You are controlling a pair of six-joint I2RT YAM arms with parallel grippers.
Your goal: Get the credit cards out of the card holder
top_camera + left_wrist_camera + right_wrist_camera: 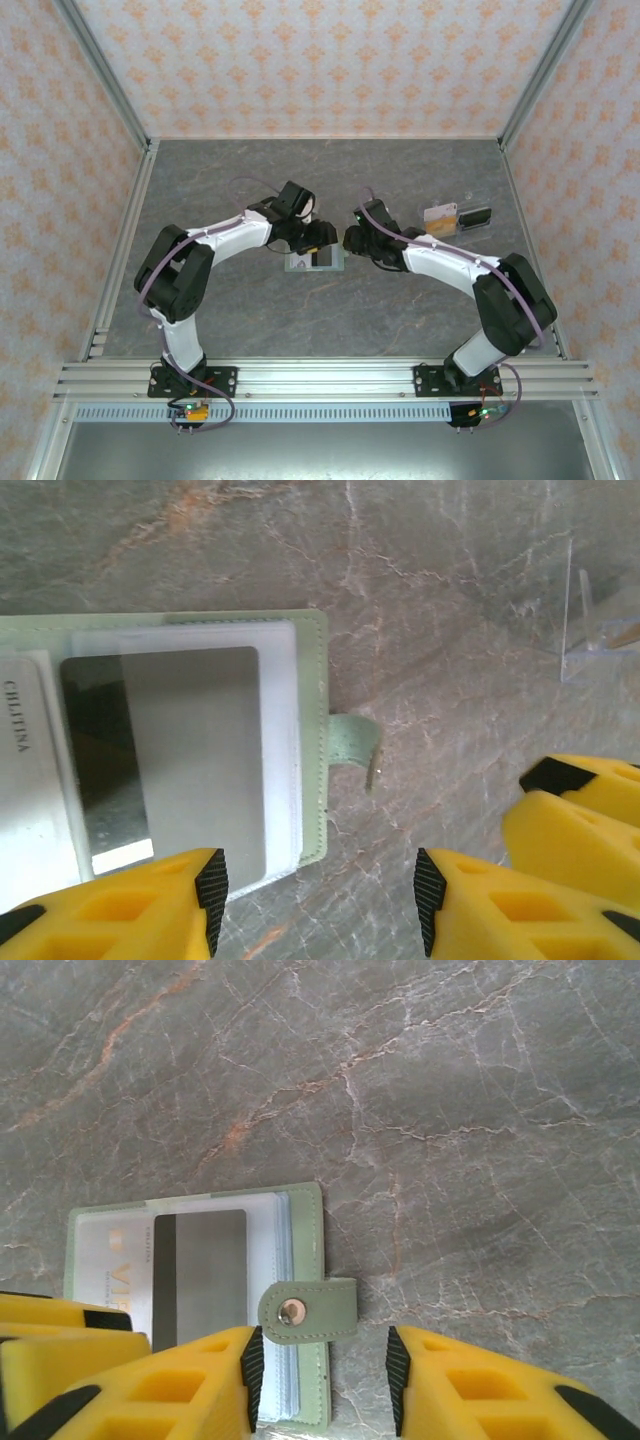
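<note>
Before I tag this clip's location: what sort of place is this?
Likely a robot test cell: patterned walls boxing a marble-look table, left arm and right arm bolted to a metal rail.

Top view: card holder [318,261] partly hidden under left end effector [328,238]. Left wrist view: its left part cut off.

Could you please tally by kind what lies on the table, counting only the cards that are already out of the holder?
card holder: 1
orange-yellow card: 1
dark card: 1
Total: 3
</note>
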